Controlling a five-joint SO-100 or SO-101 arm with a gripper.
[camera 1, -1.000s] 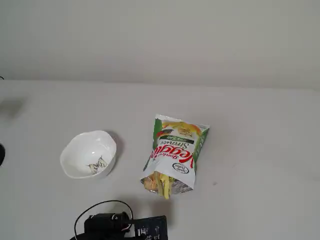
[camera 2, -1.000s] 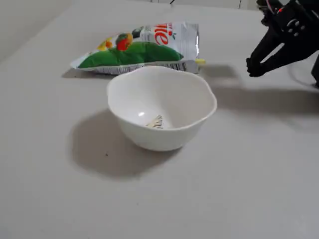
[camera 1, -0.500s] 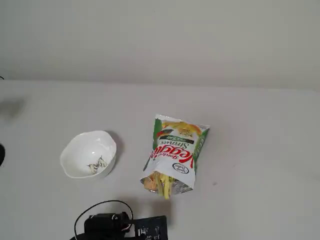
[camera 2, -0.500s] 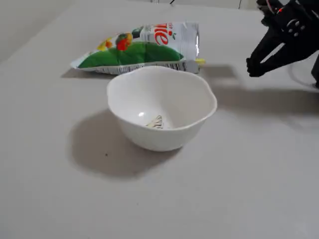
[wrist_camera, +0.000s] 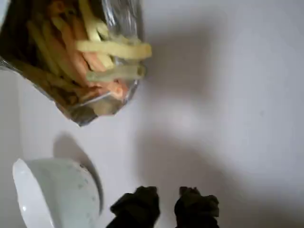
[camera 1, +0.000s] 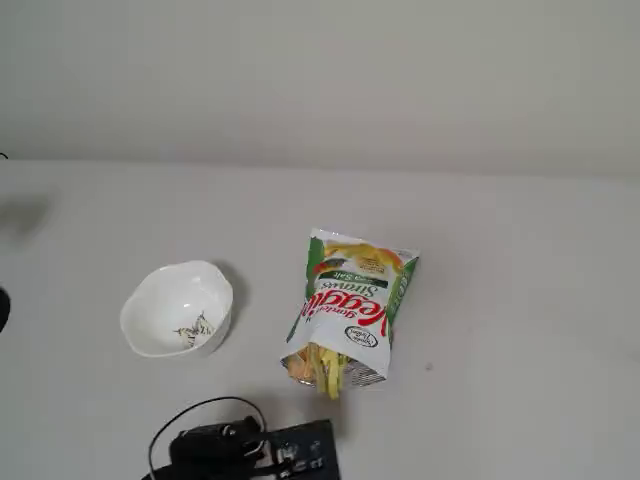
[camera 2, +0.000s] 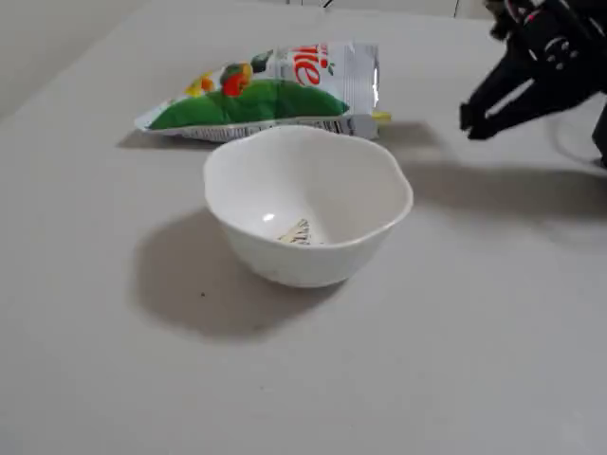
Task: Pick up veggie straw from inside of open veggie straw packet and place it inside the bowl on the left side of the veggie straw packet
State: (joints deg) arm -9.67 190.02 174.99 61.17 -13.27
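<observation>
My pincer is hanging above the bare desk with its two dark tips standing slightly apart and nothing between them. In a fixed view it is reaching in from the bottom edge, clear of everything, near the mouth of the veggie straw packet.

The desk is showing as a plain, pale grey-white surface in all views, meeting a blank wall of much the same tone along its far edge. My own shadow is falling soft and wide across it.

The packet is lying flat toward the middle of the desk, its open silvery mouth facing the near edge where my base is sitting. The bowl is standing upright beside it, apart from it, toward the left edge in that fixed view; it is holding nothing but its small dark mark.

The wrist view is showing what the others barely do: inside the open packet pale-yellow and orange sticks are lying jumbled, and one veggie straw is lying across the mouth with its end poking past the foil. The bowl's rim is showing at the lower left there. Nothing is standing between my pincer and the packet's mouth.

The low fixed view is showing the bowl in front, with the packet's green side behind it.
</observation>
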